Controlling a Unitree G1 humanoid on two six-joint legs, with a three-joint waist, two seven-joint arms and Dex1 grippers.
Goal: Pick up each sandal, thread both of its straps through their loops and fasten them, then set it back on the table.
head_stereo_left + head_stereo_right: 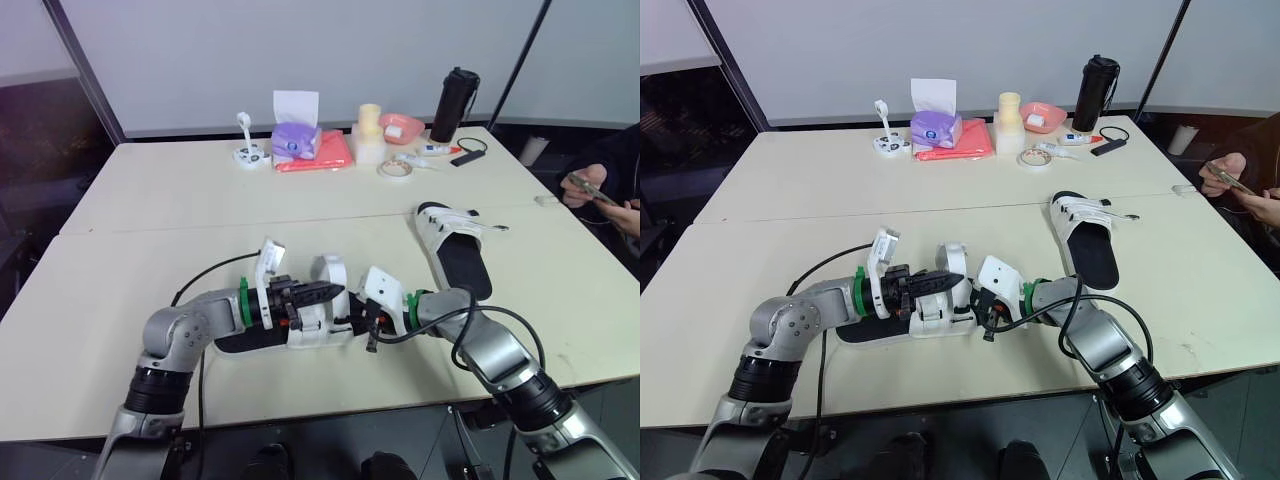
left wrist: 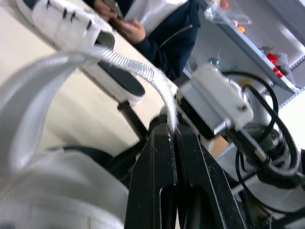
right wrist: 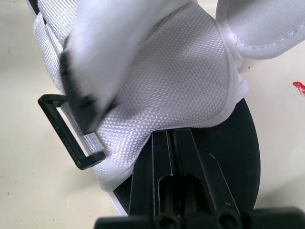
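The near sandal point(image 1: 312, 332) lies on its sole close to the front edge of the worktop point(image 1: 150, 250), between the two arms. The far sandal point(image 1: 455, 250) sits well apart toward the right edge, flat, with neither arm on it.

The left gripper point(image 1: 335, 291) reaches across the near sandal from the robot's left. Its fingers point(image 2: 152, 176) are clenched on the tip of a white strap point(image 2: 114, 59), which arches up from the shoe to the pinch. The right gripper point(image 1: 371, 330) meets the shoe from the other side. In its wrist view the fingers point(image 3: 164, 162) are pressed together with their tips tucked under the edge of the woven white upper, and I judge that they are bracing it to steady the shoe. A black loop point(image 3: 66, 131) hangs free at the side of that upper, with no strap through it.

The step in hand appears to be threading. To do it well, the pinch should sit right at the strap's tip, so that a short, stiff end leads. That end should be turned flat to match the slot of the loop before it is pushed. The right arm should hold the upper firm so the loop cannot swing away. Once the end pokes through, a fresh grasp on the far side will probably be needed, then a pull back over to press it down.
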